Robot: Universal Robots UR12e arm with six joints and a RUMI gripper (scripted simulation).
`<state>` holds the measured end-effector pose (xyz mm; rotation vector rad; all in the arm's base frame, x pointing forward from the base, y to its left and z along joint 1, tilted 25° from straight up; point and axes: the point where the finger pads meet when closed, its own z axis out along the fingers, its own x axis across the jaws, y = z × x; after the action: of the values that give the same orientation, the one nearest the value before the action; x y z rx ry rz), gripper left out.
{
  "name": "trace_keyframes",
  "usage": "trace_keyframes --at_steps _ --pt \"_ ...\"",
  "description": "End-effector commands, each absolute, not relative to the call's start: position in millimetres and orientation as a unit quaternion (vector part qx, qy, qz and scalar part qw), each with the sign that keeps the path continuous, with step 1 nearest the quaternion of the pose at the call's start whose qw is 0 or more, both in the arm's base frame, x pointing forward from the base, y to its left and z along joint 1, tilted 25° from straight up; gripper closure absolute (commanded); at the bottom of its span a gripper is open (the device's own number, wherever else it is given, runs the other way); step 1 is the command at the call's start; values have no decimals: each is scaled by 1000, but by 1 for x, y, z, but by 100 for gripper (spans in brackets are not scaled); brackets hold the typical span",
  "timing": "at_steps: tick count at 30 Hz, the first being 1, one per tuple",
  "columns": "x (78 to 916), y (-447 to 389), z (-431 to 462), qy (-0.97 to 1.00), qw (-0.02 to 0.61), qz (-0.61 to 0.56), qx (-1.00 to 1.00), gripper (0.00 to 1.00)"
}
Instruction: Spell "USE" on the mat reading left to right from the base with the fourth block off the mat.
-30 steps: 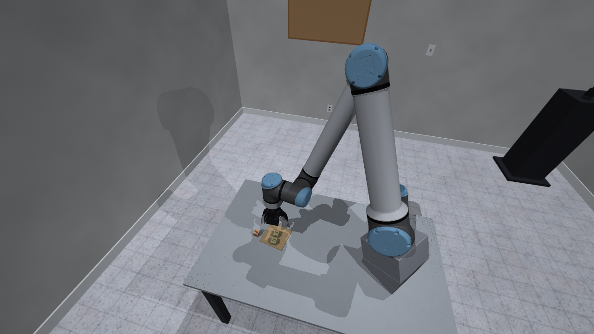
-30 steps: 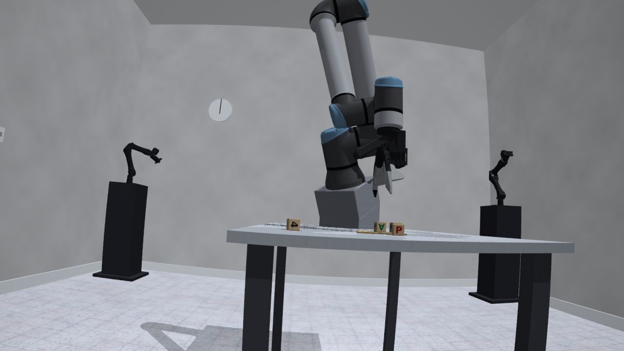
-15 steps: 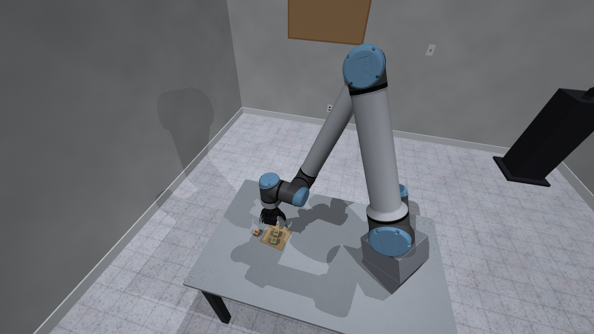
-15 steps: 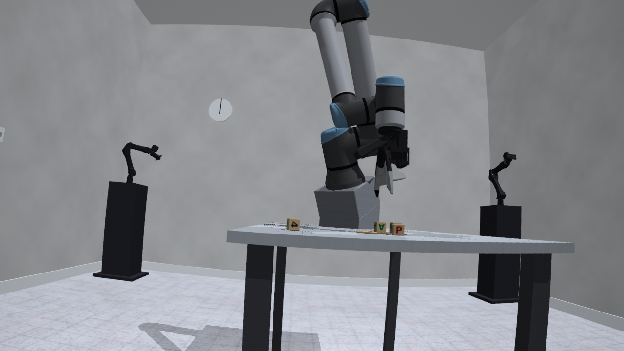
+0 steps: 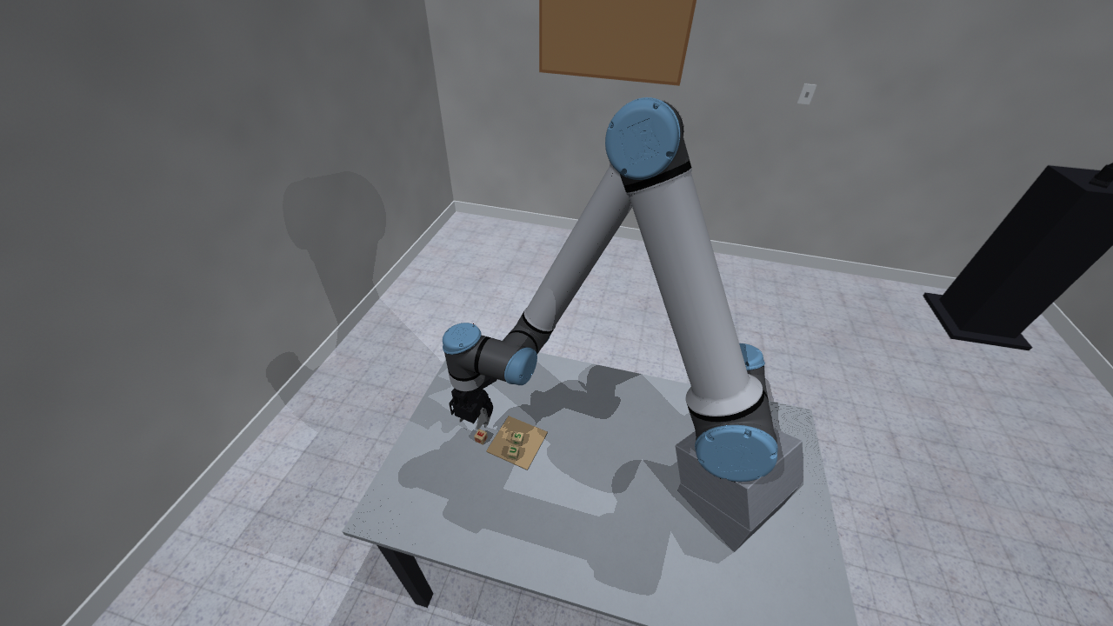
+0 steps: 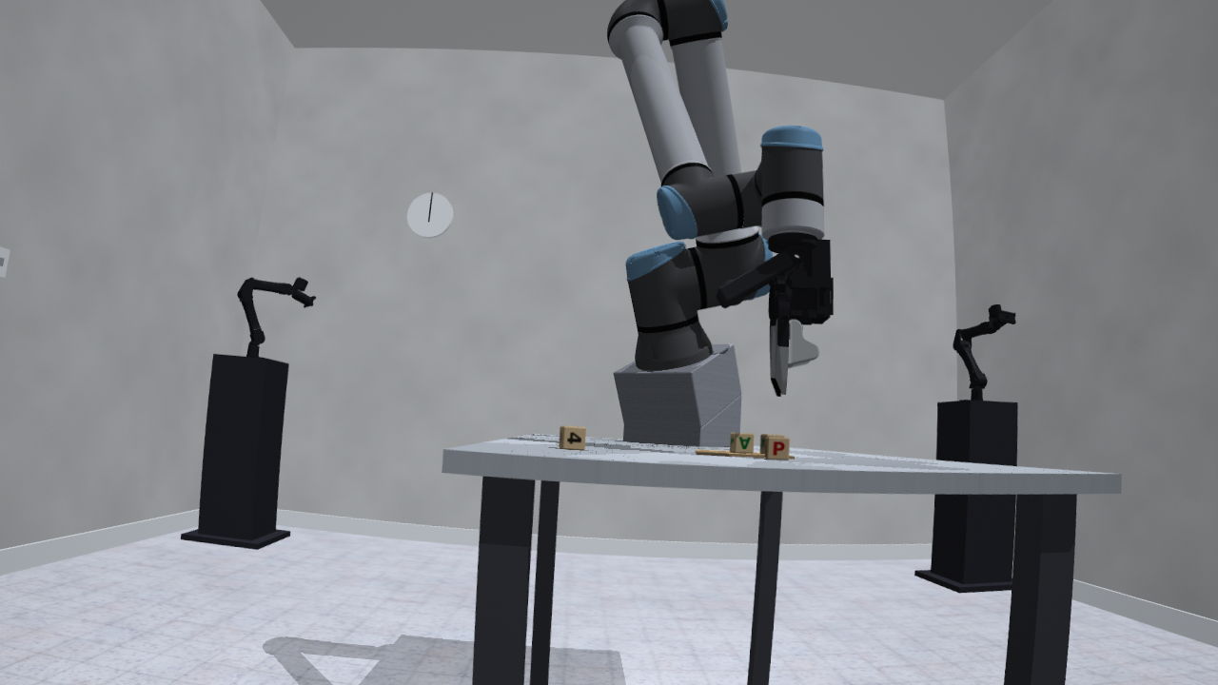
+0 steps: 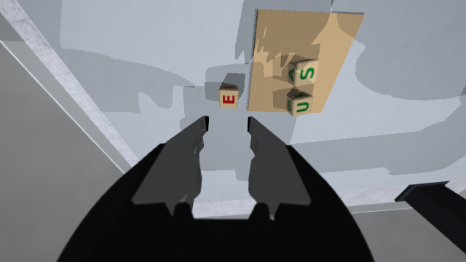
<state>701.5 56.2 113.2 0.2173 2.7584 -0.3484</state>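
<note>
Pincer (image 5: 478,426) (image 6: 779,387) (image 7: 228,117) part open, nothing between the fingers, up above the table (image 5: 544,498) (image 6: 766,475) (image 7: 109,29). E block (image 5: 480,437) (image 6: 776,447) (image 7: 228,99) sits below it on the table, off the mat (image 5: 533,455) (image 6: 719,453) (image 7: 338,44), just beside its left edge in the top view. U block (image 5: 512,451) (image 6: 763,440) (image 7: 302,106) and S block (image 5: 517,437) (image 6: 741,442) (image 7: 306,73) are on the mat, close together, letters up; top view has U nearer, S farther. Can't tell if they touch. Fourth block (image 6: 572,438), a 4 on its side, is off the mat, well apart at left in the exterior view. Its top letter is unreadable.

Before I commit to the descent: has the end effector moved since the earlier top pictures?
Yes. In the top view, the end effector has shifted image-left relative to the tan mat, towards the E block.
</note>
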Motion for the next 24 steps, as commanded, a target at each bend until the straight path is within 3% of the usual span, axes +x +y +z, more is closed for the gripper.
trace_keyframes --at_steps 1,24 --pt "704 57 118 973 177 -124 82 72" --pt "702 57 116 973 176 -123 82 72"
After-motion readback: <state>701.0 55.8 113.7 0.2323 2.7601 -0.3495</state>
